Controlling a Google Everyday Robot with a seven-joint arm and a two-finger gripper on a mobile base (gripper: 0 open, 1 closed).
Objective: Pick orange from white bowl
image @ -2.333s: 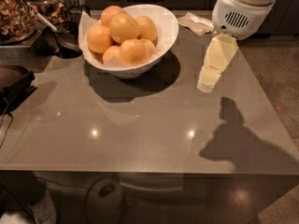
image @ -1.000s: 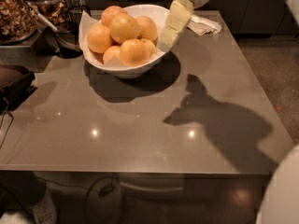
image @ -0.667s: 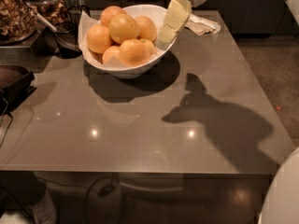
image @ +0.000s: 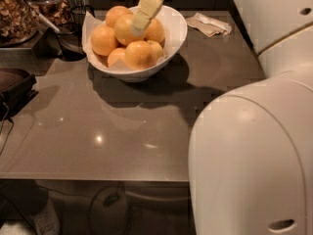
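The white bowl [image: 178, 29] stands at the back of the grey table [image: 117, 131] and holds several pale oranges. My gripper [image: 141, 19] reaches in from the top of the camera view, pale yellow and tilted. Its tip lies over the topmost orange [image: 123, 31] in the middle of the pile, at or just above its surface. Other oranges lie around it: one in front [image: 140, 54], one at the left [image: 103, 39], one at the right [image: 157, 31]. No orange is lifted out of the bowl.
My white arm [image: 249, 155] fills the right foreground and hides that side of the table. A crumpled napkin [image: 210, 24] lies right of the bowl. Dark glass jars [image: 14, 13] and a dark cup [image: 71, 43] stand at the left, with a dark object [image: 14, 84] at the left edge.
My gripper has moved left, from the bowl's right rim to above the middle of the oranges. The arm's body has swung into the right of the view.
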